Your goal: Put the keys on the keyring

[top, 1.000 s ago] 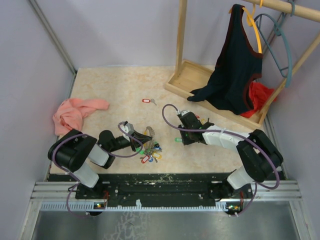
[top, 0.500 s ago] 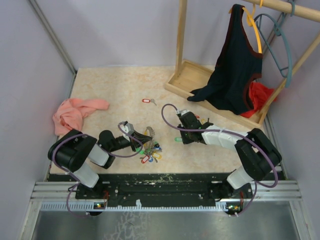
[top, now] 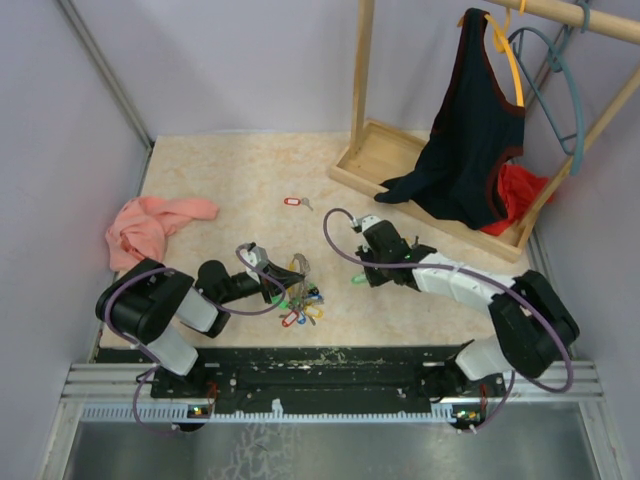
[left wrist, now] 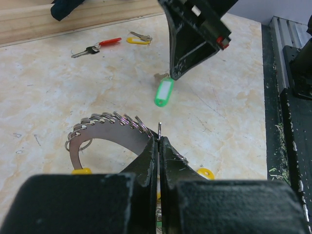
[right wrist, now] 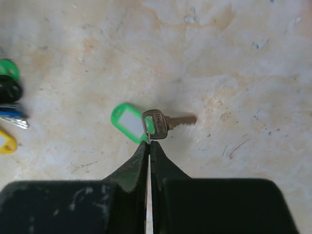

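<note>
Close to the near edge of the table [top: 230, 180], your left gripper [left wrist: 159, 141] is pinched tight on the thin wire of the keyring [left wrist: 109, 136], with its tagged bunch lying on the surface. The risk here is that only the very tips hold the wire, so a sideways push would likely twist it or pull it free. Just beyond, toward the middle, your right gripper [right wrist: 148, 144] has its jaws together on the small loop of the green-tagged key [right wrist: 157, 122], which is just coming off the table. That hold looks slight, and on lifting the key could swing or drop. A red-tagged key [top: 292, 201] lies loose nearer the far edge. Poses: the left arm is low, reaching right with its fingers near level; the right arm stretches left, wrist pitched down, tips just above the surface.
</note>
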Controlling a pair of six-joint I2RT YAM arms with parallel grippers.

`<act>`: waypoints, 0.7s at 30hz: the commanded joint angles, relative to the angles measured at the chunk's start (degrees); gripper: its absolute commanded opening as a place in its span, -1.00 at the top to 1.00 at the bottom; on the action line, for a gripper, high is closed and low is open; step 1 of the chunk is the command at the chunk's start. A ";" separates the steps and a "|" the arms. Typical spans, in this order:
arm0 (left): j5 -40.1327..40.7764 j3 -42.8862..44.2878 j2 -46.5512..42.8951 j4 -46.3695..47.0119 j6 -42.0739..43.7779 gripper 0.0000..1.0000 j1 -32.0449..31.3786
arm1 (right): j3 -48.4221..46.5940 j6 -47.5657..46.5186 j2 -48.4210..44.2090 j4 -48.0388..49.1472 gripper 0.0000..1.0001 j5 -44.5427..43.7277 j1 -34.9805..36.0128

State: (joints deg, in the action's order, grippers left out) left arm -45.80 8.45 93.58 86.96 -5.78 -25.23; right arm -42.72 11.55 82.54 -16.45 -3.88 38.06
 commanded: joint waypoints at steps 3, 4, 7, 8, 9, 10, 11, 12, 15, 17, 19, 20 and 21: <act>-2.18 1.18 -0.81 15.61 -0.55 1.00 0.50 | -0.85 -9.12 -11.68 3.79 1.00 4.92 -0.23; -2.58 1.38 -0.77 15.61 -0.61 1.00 0.51 | -0.75 -9.92 -13.12 4.59 1.00 6.03 -0.27; -4.24 2.10 -0.62 15.61 0.40 1.00 0.51 | 1.64 -11.40 -18.30 10.24 1.00 9.23 -0.26; -5.07 2.35 -0.67 15.61 1.13 1.00 0.50 | 2.89 -11.53 -19.71 12.82 1.00 10.16 -0.20; -5.72 2.63 -0.72 15.61 1.85 1.00 0.47 | 4.06 -11.55 -21.01 15.06 1.00 10.94 -0.26; -6.20 2.94 -0.85 15.61 2.05 1.00 0.47 | 5.18 -11.86 -22.02 16.91 1.00 12.73 -0.28; -6.87 3.24 -0.95 15.61 2.35 1.00 0.48 | 6.62 -12.70 -22.89 18.77 1.00 14.40 -0.25; -7.56 3.46 -1.13 15.61 2.57 1.00 0.52 | 7.48 -13.00 -23.64 20.53 1.00 15.66 -0.33; -9.26 3.77 -1.74 15.61 3.63 1.00 0.49 | 7.80 -13.87 -24.34 21.73 1.00 19.23 -0.29; -9.94 3.86 -2.39 15.61 4.18 1.00 0.54 | 6.75 -16.62 -23.55 20.60 1.00 23.10 -0.36; -10.71 3.77 -3.05 15.62 5.12 1.00 0.51 | 6.85 -18.93 -22.79 21.45 1.00 25.65 -0.26; -11.05 3.77 -3.20 15.61 5.63 1.00 0.50 | 7.06 -19.83 -22.39 22.14 1.00 26.46 -0.25; -11.49 3.82 -3.30 15.61 6.06 1.00 0.50 | 7.14 -21.31 -22.07 22.53 1.00 27.70 -0.27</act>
State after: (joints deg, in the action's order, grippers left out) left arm -53.78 11.20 91.85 86.96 -2.55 -25.21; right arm -34.46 -3.97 59.57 0.40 16.47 38.06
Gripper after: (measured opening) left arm 0.007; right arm 0.008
